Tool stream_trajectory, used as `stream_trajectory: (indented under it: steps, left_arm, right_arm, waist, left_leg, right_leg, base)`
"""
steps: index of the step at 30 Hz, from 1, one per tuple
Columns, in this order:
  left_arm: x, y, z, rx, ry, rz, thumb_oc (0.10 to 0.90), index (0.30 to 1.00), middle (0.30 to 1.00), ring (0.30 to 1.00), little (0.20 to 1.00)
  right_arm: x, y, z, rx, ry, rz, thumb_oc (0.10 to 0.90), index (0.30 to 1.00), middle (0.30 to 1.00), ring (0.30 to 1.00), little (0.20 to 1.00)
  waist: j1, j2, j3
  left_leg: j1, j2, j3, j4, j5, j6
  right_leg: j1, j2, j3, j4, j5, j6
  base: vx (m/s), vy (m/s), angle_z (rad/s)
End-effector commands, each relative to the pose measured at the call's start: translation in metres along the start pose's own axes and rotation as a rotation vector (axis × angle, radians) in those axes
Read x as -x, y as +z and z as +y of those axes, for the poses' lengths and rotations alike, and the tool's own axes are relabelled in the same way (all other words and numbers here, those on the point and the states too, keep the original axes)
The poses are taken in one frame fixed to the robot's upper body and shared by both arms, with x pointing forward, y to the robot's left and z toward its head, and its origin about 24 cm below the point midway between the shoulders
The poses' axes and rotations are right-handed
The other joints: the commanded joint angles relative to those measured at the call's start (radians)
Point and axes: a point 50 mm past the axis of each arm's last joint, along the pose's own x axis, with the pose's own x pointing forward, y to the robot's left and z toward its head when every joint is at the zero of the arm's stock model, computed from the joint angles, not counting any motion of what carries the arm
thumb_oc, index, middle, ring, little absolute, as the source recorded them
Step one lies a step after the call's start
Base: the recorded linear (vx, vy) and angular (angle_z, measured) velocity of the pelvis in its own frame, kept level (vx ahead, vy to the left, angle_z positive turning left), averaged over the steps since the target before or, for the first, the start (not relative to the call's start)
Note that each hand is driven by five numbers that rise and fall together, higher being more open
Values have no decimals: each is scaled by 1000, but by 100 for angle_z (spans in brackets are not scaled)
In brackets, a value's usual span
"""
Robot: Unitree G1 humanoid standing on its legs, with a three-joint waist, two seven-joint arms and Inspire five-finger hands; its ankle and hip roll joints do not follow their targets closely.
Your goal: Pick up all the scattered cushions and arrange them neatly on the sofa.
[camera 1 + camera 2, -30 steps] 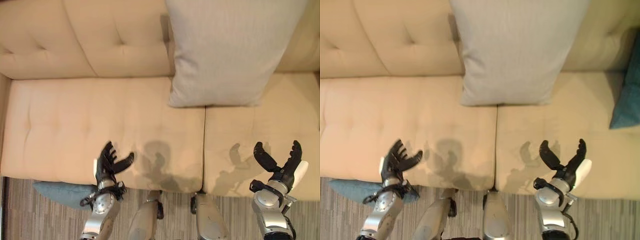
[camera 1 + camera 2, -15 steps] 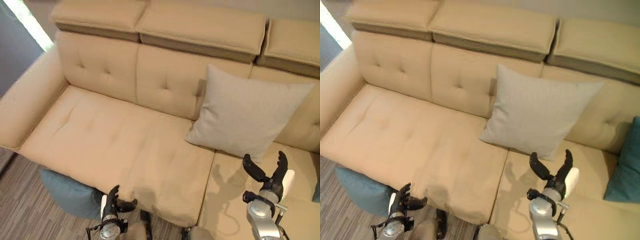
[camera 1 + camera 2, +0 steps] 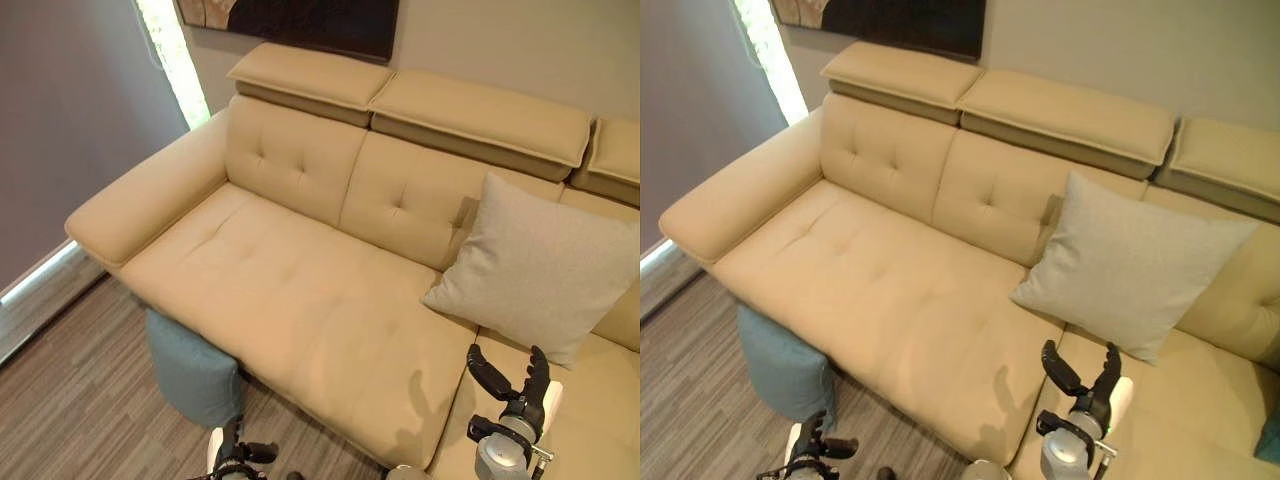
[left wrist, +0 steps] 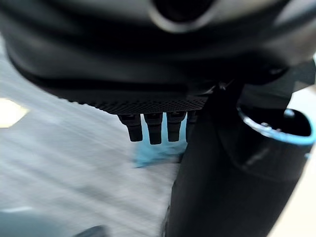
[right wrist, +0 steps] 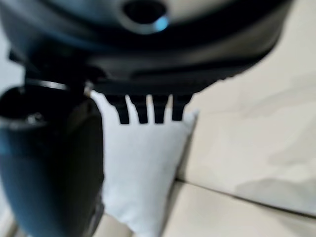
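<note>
Grey cushion (image 3: 535, 265) leans upright on sofa (image 3: 300, 290) backrest, right side. Blue cushion (image 3: 190, 372) on floor against sofa front, top tucked under seat edge. Teal cushion (image 3: 1270, 438) cut off at far right. Left hand (image 3: 236, 458) low over floor, partly cut off, fingers spread, empty. Right hand (image 3: 520, 385) over seat, fingers wide, empty.

Both hands hang empty with fingers spread: left hand (image 3: 232, 455) low, right hand (image 3: 512, 385) raised.
</note>
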Motion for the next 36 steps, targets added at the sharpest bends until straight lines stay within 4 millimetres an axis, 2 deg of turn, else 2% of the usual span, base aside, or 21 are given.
stream_trajectory:
  steps: [1,2,3,4,6,10,13,15,17,19,20,21,22,23,25,27,29,31,33,34,36]
  left_arm:
    - [-8,10,12,-38,100,-41,800,900,900,900,900]
    - [-10,10,13,-59,109,-34,800,900,900,900,900]
    - [-10,10,13,-59,109,-34,800,900,900,900,900]
    - [-12,1,17,-88,130,12,800,900,900,900,900]
    - [-12,-16,24,-88,155,94,800,900,900,900,900]
    - [-9,-44,36,-61,197,246,800,900,900,900,900]
    - [-6,-56,41,-44,215,317,800,900,900,900,900]
    - [-6,-58,44,-18,230,344,800,900,900,900,900]
    - [-5,-62,43,15,234,381,800,900,900,900,900]
    - [-6,-59,40,61,242,391,800,900,900,900,900]
    - [-4,-60,37,89,240,406,800,900,900,900,900]
    - [-4,-60,37,89,240,406,800,900,900,900,900]
    - [-6,-53,34,152,242,393,800,900,900,900,900]
    - [-9,-46,32,168,239,367,800,900,900,900,900]
    - [-9,-42,30,177,229,356,800,900,900,900,900]
    - [-8,-42,25,174,205,347,800,900,900,900,900]
    - [-4,-50,20,144,180,365,800,900,900,900,900]
    - [0,-59,18,110,167,386,800,900,900,900,900]
    - [2,-61,17,100,165,394,800,900,900,900,900]
    - [2,-61,17,100,165,394,800,900,900,900,900]
    - [0,-61,21,106,176,395,800,900,900,900,900]
  right_arm:
    - [-17,51,-1,-168,-59,-187,800,900,900,900,900]
    - [-17,47,-5,-179,-68,-171,800,900,900,900,900]
    - [-17,47,-5,-180,-68,-171,800,900,900,900,900]
    - [-15,35,-7,-184,-71,-124,800,900,900,900,900]
    - [-14,29,-3,-170,-49,-104,800,900,900,900,900]
    - [-13,26,6,-158,8,-87,800,900,900,900,900]
    - [-13,33,11,-173,51,-120,800,900,900,900,900]
    - [-11,38,16,-179,88,-141,800,900,900,900,900]
    - [-8,39,21,-181,128,-149,800,900,900,900,900]
    - [-6,44,26,-171,189,-178,800,900,900,900,900]
    - [-5,46,28,-154,217,-192,800,900,900,900,900]
    - [-5,46,28,-154,217,-192,800,900,900,900,900]
    - [-4,53,29,-122,248,-242,800,900,900,900,900]
    - [-7,56,29,-92,256,-268,800,900,900,900,900]
    - [-8,58,30,-87,258,-274,800,900,900,900,900]
    - [-8,59,30,-91,262,-276,800,900,900,900,900]
    - [-7,57,24,-83,257,-279,800,900,900,900,900]
    - [-6,55,21,-70,256,-286,800,900,900,900,900]
    - [-7,51,20,-56,261,-277,800,900,900,900,900]
    - [-7,51,20,-56,261,-278,800,900,900,900,900]
    - [-7,48,24,-37,298,-270,800,900,900,900,900]
  waist:
    - [-42,-9,54]
    - [-54,-5,60]
    - [-54,-8,59]
    - [-49,5,63]
    - [-23,23,41]
    - [30,17,-17]
    - [55,-14,-59]
    - [69,-37,-71]
    - [79,-55,-74]
    - [87,-51,-67]
    - [91,-47,-60]
    - [91,-47,-60]
    - [102,-41,-26]
    - [106,-41,-5]
    - [104,-42,7]
    - [90,-54,17]
    - [69,-59,-2]
    - [50,-52,-12]
    - [32,-35,-20]
    - [32,-35,-19]
    - [20,-9,-29]
  left_leg:
    - [204,-39,-26,-37,-205,18]
    - [181,-44,-52,-33,-190,23]
    - [179,-47,-52,-34,-187,24]
    - [136,-38,-68,-20,-159,34]
    - [96,-21,-62,-20,-128,40]
    - [43,-18,-61,-15,-95,38]
    - [-28,-33,-78,21,-77,31]
    - [-73,-34,-93,48,-67,21]
    - [-125,-28,-104,66,-32,2]
    - [-153,-5,-127,46,27,-19]
    - [-167,10,-138,23,60,-29]
    - [-168,10,-139,23,61,-29]
    - [-216,21,-171,8,118,-48]
    - [-237,14,-183,15,126,-55]
    - [-251,8,-183,31,114,-55]
    - [-246,9,-118,115,47,-48]
    - [-194,40,-47,155,-21,-40]
    - [-111,83,10,147,-62,-38]
    - [-35,117,39,119,-67,-44]
    - [-34,117,39,119,-67,-45]
    - [40,113,38,72,-75,-59]
  right_leg:
    - [-235,89,339,-104,239,106]
    - [-225,106,434,-77,212,94]
    - [-228,103,435,-78,214,94]
    - [-182,106,477,18,122,44]
    - [-126,98,447,124,33,8]
    - [-4,100,429,172,-18,2]
    - [76,140,509,130,-9,23]
    - [128,182,577,24,-109,7]
    - [149,213,579,-62,-168,-24]
    - [148,250,573,-95,-195,-53]
    - [138,267,560,-103,-198,-65]
    - [138,267,560,-103,-198,-65]
    - [125,288,538,-120,-195,-80]
    - [110,291,524,-113,-187,-85]
    - [97,288,511,-110,-182,-87]
    - [58,264,464,-113,-158,-89]
    - [40,230,407,-134,-140,-91]
    - [35,212,359,-140,-138,-91]
    - [35,202,322,-144,-139,-91]
    - [36,202,322,-145,-139,-91]
    - [35,200,275,-145,-137,-88]
  base:
    - [-517,92,75]
    - [-297,77,73]
    - [-401,88,67]
    - [-369,72,54]
    - [-358,60,76]
    - [-182,-64,8]
    - [-201,-194,18]
    - [-197,-254,5]
    - [-197,-259,15]
    - [-226,-264,40]
    - [-167,-175,37]
    - [-301,-229,22]
    - [-329,-201,19]
    - [-425,-240,29]
    - [-227,-92,55]
    - [-293,-112,62]
    - [-213,-88,74]
    - [-93,-20,64]
    - [-34,28,94]
    - [-3,68,104]
    - [2,90,94]
